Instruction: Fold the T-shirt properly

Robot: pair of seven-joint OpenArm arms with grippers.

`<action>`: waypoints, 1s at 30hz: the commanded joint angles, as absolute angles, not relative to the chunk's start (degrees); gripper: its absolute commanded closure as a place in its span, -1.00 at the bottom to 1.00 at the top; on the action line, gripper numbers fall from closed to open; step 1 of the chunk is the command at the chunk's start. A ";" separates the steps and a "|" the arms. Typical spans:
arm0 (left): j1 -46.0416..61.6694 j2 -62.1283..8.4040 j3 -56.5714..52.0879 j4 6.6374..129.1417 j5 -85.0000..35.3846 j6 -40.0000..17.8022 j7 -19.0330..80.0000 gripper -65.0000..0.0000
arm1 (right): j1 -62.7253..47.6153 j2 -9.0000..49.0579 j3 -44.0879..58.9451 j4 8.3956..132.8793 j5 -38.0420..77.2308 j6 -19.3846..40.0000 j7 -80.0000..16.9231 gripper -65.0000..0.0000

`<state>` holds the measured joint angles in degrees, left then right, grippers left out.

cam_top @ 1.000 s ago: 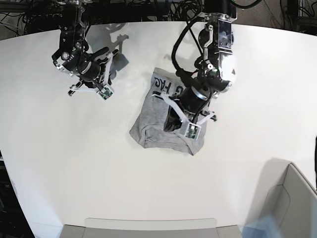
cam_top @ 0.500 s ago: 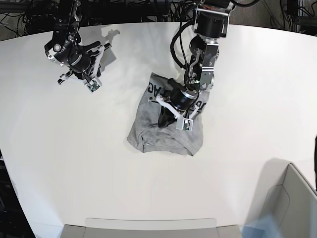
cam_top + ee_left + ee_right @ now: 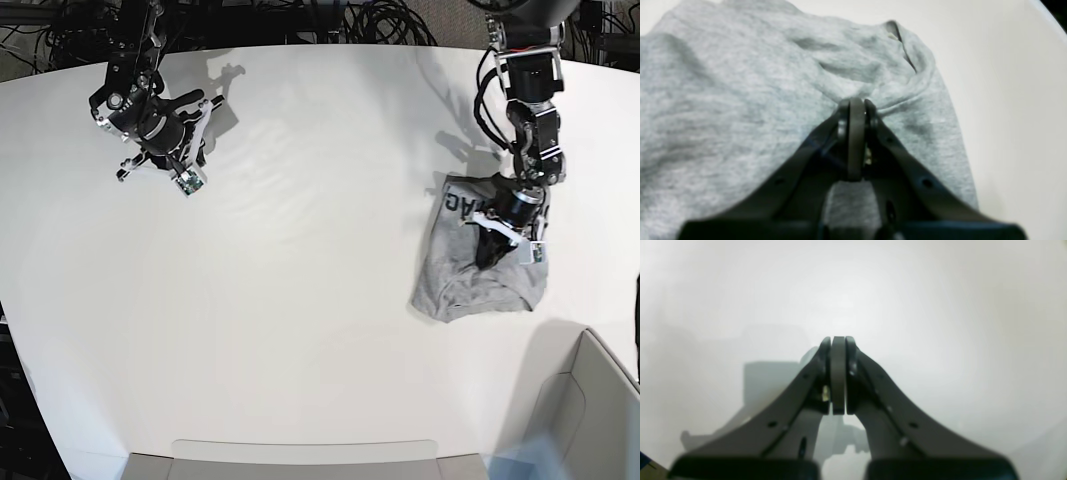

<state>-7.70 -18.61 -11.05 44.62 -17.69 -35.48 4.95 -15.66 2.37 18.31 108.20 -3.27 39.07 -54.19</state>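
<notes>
The heather-grey T-shirt (image 3: 462,285) lies bunched and partly folded at the table's right, with black lettering (image 3: 456,203) showing at its far edge. My left gripper (image 3: 488,252) rests on top of it. In the left wrist view this gripper (image 3: 857,101) is shut, with its tips pressing on the T-shirt (image 3: 740,100) fabric, just below the collar (image 3: 903,50). My right gripper (image 3: 152,158) hovers over bare table at the far left. It (image 3: 838,339) is shut with nothing in it, and only the white table (image 3: 940,306) lies beneath it.
A grey bin (image 3: 590,400) stands at the front right corner, close to the shirt. A flat grey tray (image 3: 300,455) sits at the table's front edge. Cables and frame parts (image 3: 330,20) run behind the far edge.
My left gripper has swung from the table's middle to the right, taking the T-shirt along. The right arm has shifted slightly at the far left and stayed shut.
</notes>
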 commanded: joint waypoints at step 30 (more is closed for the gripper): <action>19.21 -12.09 -27.12 107.03 -12.00 -31.69 33.45 1.00 | -20.26 0.31 18.86 118.46 -2.77 39.69 -53.41 1.00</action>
<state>19.59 -12.03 -26.96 105.97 -11.35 -31.55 35.05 -20.73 0.27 18.74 117.38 -3.29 39.09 -54.43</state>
